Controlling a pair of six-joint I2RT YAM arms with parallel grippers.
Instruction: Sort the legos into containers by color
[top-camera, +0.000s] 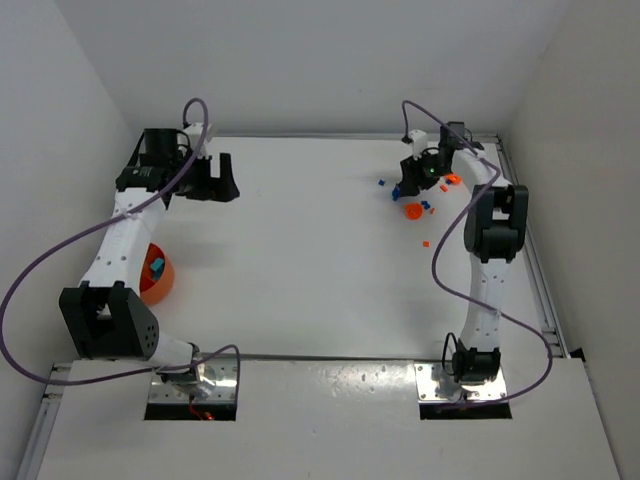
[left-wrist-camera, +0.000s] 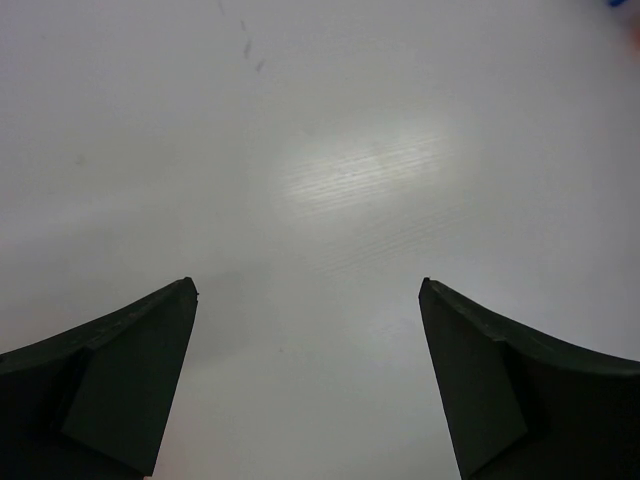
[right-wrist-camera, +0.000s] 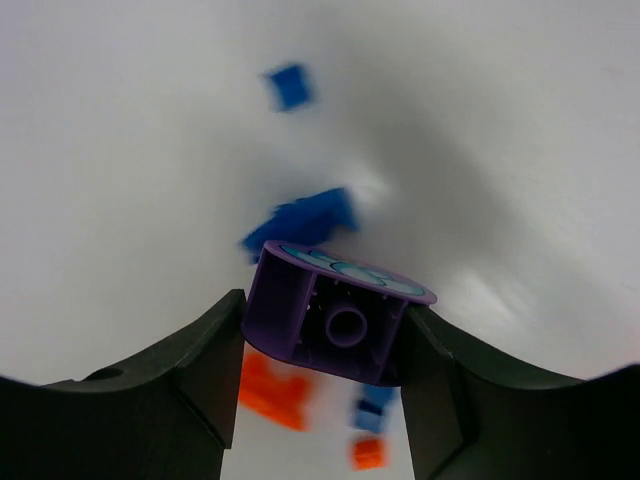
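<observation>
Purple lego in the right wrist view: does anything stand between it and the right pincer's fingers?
Nothing visible. The purple lego sits directly between the right pincer's fingers, touching both; blue legos and orange legos lie beyond it on the table.

White bench (top-camera: 300, 260): orange bowl (top-camera: 163, 288) sits near-left. Loose blue and orange legos (top-camera: 412, 210) scattered far-right, lone orange bit (top-camera: 424, 242) slightly nearer than the cluster.

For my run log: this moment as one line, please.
left gripper: open | right gripper: shut on purple lego | orange bowl: holds cyan lego
</observation>
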